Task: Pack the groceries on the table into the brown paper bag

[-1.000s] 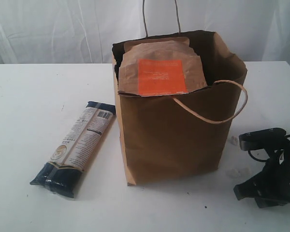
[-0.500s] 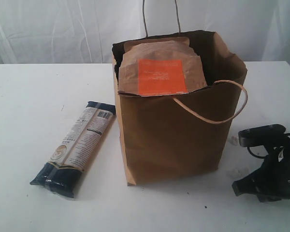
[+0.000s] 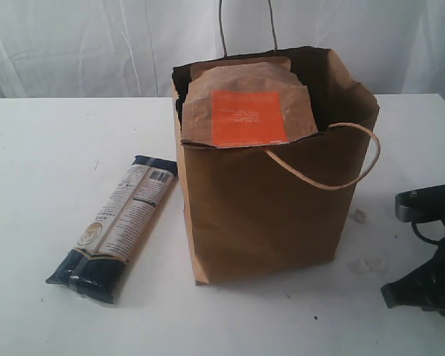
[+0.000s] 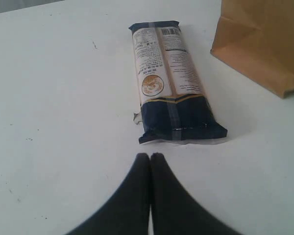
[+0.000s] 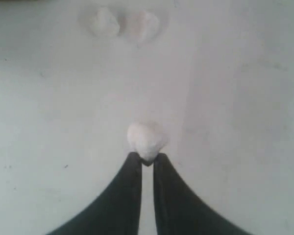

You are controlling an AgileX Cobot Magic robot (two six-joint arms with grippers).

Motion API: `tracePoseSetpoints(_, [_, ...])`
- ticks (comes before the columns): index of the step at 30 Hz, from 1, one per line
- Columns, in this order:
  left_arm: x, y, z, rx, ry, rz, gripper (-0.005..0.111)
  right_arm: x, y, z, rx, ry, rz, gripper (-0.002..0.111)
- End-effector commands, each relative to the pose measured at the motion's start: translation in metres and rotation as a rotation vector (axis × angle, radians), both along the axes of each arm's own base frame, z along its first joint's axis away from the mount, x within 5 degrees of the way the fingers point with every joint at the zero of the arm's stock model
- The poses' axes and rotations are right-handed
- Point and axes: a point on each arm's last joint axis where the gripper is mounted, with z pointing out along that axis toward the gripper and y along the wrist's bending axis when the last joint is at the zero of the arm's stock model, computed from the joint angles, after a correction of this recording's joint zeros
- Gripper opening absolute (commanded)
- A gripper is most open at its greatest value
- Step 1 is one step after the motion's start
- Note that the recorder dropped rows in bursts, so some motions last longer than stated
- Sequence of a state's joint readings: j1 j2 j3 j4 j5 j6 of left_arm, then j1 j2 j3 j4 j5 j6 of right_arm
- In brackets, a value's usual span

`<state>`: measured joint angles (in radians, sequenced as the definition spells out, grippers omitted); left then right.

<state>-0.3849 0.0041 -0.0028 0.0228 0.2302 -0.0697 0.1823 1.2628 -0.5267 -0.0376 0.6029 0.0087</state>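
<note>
The white counter (image 3: 59, 148) is the biggest thing we see, and the brown paper bag (image 3: 267, 215) stands upright in the middle of it. The brown pouch with the orange label (image 3: 245, 104) is already in the bag, with its top poking out above the front edge. We cannot see what else is down inside. The long pasta packet (image 3: 119, 222) lies flat on the counter, just beside the bag on the left. It is the only food we can see left outside, so we think the job is almost done and the packet has to go in next. The left claw (image 4: 150, 155) is closed tight and holds nothing. It points at the dark end of the packet, near it but not touching. The right claw (image 5: 147, 159) is low over the counter on the other side of the bag. It is almost closed, and its tips seem to pinch a small white lump (image 5: 146, 139). Two more white bits (image 5: 105, 22) lie near it.
</note>
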Motion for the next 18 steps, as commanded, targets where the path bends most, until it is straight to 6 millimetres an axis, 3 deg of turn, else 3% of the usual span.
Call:
tracePoseSetpoints(1, [0.0,0.0,-0.001,-0.003,0.003,0.001,0.0,-0.011,-0.003,0.021,0.009,-0.085,0.005,0.008])
tracePoseSetpoints(8, [0.0,0.0,-0.001,-0.003,0.003,0.001,0.0,-0.026,-0.009,0.097,0.013,-0.361,0.016,0.008])
tracePoseSetpoints(18, [0.0,0.0,-0.001,-0.003,0.003,0.001,0.0,-0.034,-0.011,0.155,0.041,-0.543,0.008,0.008])
